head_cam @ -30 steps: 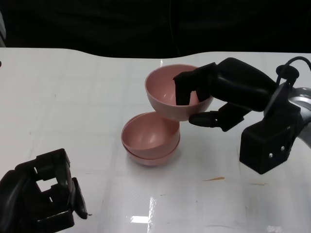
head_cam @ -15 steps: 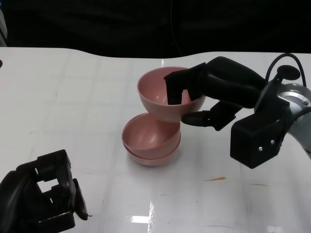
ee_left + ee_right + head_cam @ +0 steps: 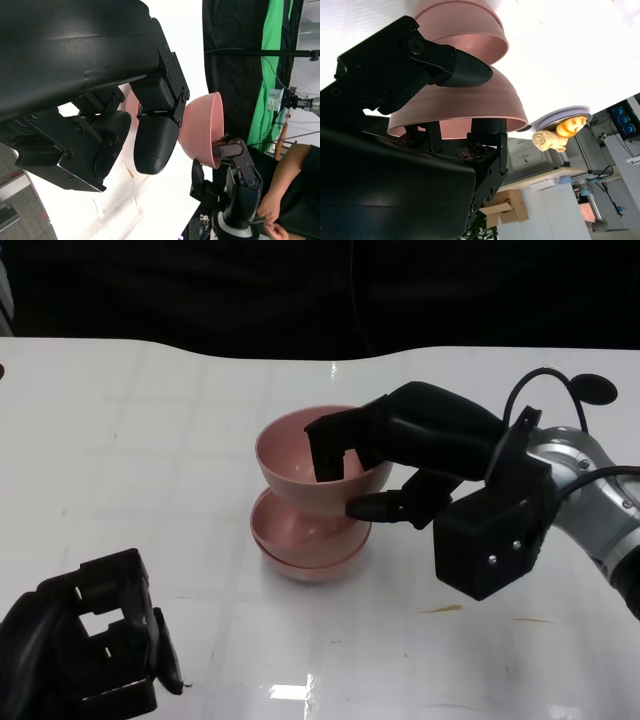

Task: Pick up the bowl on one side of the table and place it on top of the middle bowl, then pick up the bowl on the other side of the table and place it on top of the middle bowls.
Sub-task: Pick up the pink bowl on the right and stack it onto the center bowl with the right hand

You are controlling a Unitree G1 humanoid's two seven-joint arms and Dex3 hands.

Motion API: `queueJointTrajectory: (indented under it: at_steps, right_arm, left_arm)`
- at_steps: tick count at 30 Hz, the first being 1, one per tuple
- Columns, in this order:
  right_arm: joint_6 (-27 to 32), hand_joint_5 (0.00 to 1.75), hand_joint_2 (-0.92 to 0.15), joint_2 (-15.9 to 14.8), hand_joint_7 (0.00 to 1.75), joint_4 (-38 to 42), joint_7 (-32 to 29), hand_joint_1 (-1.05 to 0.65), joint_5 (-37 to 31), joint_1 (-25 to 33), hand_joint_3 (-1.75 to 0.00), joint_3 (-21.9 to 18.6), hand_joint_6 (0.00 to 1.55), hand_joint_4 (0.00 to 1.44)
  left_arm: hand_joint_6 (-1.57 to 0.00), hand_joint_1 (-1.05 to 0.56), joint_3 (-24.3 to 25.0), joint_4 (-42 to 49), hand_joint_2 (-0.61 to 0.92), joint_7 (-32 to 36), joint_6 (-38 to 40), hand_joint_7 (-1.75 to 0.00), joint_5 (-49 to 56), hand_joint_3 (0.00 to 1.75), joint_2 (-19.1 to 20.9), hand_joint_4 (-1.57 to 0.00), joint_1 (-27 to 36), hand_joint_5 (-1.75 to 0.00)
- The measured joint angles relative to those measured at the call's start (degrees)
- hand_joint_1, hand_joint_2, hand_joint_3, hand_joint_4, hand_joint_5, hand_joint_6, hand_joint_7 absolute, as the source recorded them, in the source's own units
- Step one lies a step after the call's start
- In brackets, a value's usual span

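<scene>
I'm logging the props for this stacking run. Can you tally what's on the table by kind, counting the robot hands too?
Pink bowls: 3, one held bowl in the right robot hand, above a stack of two bowls
Robot hands: 2, the right one and the left robot hand, which holds nothing
Total: 5

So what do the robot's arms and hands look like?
Both hands are black and chunky, with blocky fingers. The right hand joins a shiny silver forearm through a boxy black wrist block with small screws; a thin black cable loops above it. The left hand looks like a black frame with square gaps.
</scene>
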Motion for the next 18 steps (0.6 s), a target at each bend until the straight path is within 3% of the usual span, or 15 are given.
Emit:
queueJointTrajectory:
  at_steps: [15,18]
  right_arm:
    - [-0.01,1.75,-0.53,0.2,1.75,0.5,0.0,-0.3,-0.64,-0.34,-1.11,0.04,0.7,0.94]
    - [-0.2,1.75,-0.53,2.17,1.75,4.7,-3.13,-0.27,-2.39,-1.45,-1.12,0.94,0.7,0.93]
  left_arm:
    - [-0.98,0.47,-0.05,0.11,0.92,-0.01,-0.36,-1.75,0.06,1.42,-0.08,-1.26,0.01,-1.75]
    - [-0.97,0.45,-0.39,0.16,0.92,-0.03,-0.87,-1.75,0.34,1.37,-0.13,-1.23,0.29,-1.75]
